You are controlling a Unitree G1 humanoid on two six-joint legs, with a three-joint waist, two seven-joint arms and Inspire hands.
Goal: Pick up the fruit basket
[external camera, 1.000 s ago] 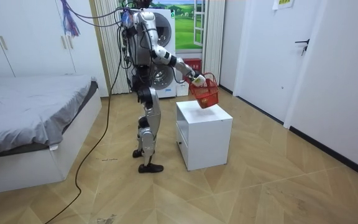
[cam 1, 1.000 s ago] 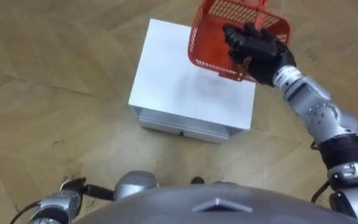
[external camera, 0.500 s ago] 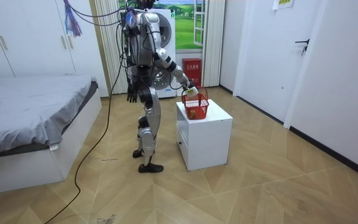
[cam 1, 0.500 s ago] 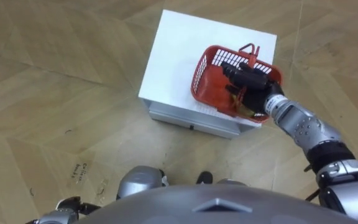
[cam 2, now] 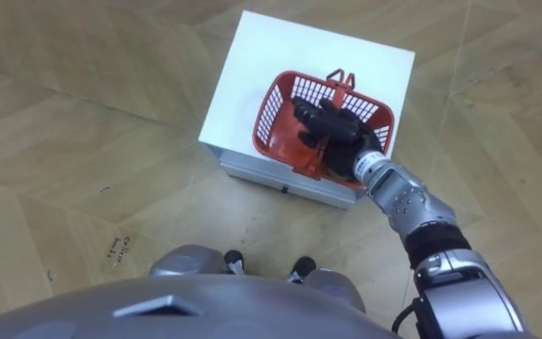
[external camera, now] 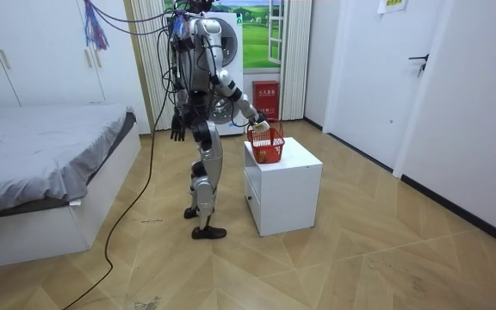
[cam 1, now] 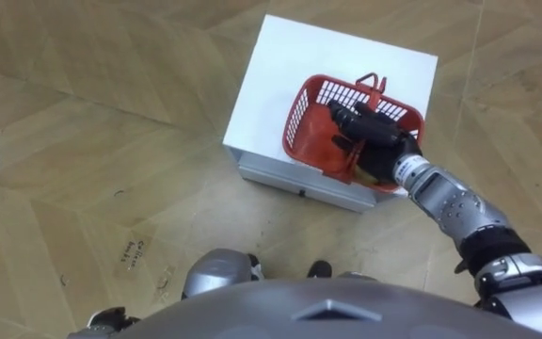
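Note:
The red plastic fruit basket (cam 1: pixel 310 121) (cam 2: pixel 273 121) sits on the white cabinet (cam 1: pixel 280 66) (external camera: pixel 289 185), close to its front right corner. One handle stands upright at the far rim. My right hand (cam 1: pixel 373 135) (cam 2: pixel 333 128) reaches over the near rim, fingers curled round the basket's other handle. Something yellow (cam 1: pixel 360 170) lies inside, mostly hidden under the hand. I stand upright at the cabinet's front. My left hand (external camera: pixel 177 130) hangs at my side with relaxed fingers.
Wooden parquet floor surrounds the cabinet. A bed (external camera: pixel 41 146) stands on the room view's left, a washing machine (external camera: pixel 231 52) behind me, and a white door (external camera: pixel 420 77) on the room view's right.
My right arm has come down and back with the basket, from held above the cabinet to resting on its top. The left arm stays hanging.

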